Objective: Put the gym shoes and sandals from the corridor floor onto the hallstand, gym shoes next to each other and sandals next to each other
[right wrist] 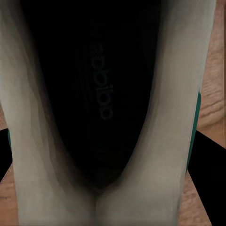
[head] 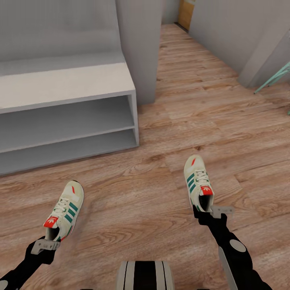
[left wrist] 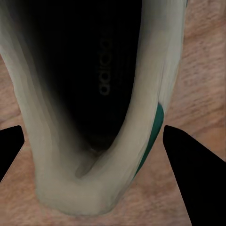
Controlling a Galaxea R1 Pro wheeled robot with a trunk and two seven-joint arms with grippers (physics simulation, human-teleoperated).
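On the wood floor [head: 169,121], before the grey shoe rack [head: 60,84]:
Left gripper [head: 51,241]: fingers either side of left sneaker's [head: 66,209] heel; grip unclear.
Right gripper [head: 205,211]: at right sneaker's [head: 197,181] heel; grip unclear.

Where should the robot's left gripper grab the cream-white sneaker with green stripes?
At the heel collar of the cream-white sneaker, coming from behind: the heel faces the left gripper, and its open mouth leaves a thin rim to pinch between the fingers.

hallstand [head: 60,86] cut off at left edge, both shoes' heels — jaws hidden
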